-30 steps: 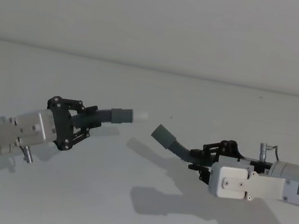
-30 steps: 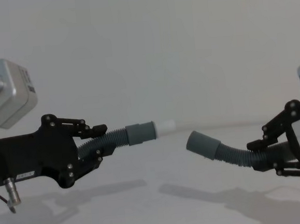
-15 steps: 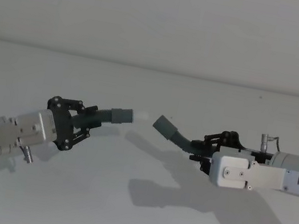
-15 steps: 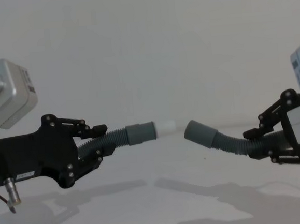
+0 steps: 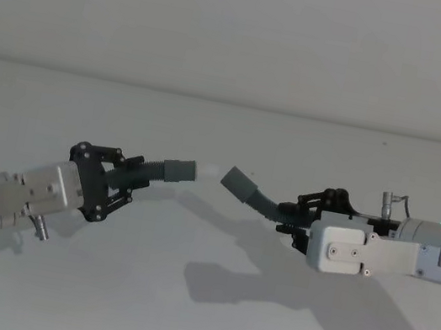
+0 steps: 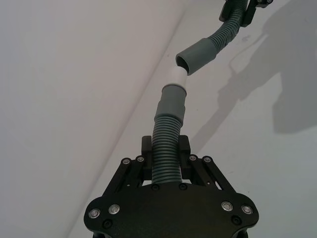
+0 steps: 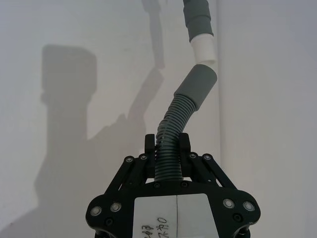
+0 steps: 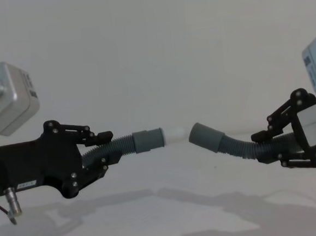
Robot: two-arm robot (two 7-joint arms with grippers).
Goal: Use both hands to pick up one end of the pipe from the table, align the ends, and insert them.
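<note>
My left gripper (image 8: pixel 103 147) is shut on the ribbed part of one pipe piece (image 8: pixel 122 145), held above the table (image 5: pixel 177 311). Its grey cuff (image 8: pixel 148 139) and whitish tip (image 8: pixel 175 133) point right. My right gripper (image 8: pixel 264 145) is shut on the other pipe piece (image 8: pixel 240 148), whose wider cuff (image 8: pixel 206 136) points left and slightly up. The tip sits right at the mouth of that cuff, at an angle to it. In the left wrist view the tip (image 6: pixel 177 77) meets the cuff's open mouth (image 6: pixel 198 54). In the right wrist view the tip (image 7: pixel 203 49) hangs just off the cuff (image 7: pixel 196 87).
The white table runs back to a plain wall (image 5: pixel 244 32). Shadows of both arms fall on the table under them (image 5: pixel 266 293). A silver wrist body (image 8: pixel 6 100) stands high at the chest view's left edge.
My right gripper has carried its pipe piece left and slightly up, closing the gap until the cuff reaches the whitish tip. The left gripper and its piece have stayed still.
</note>
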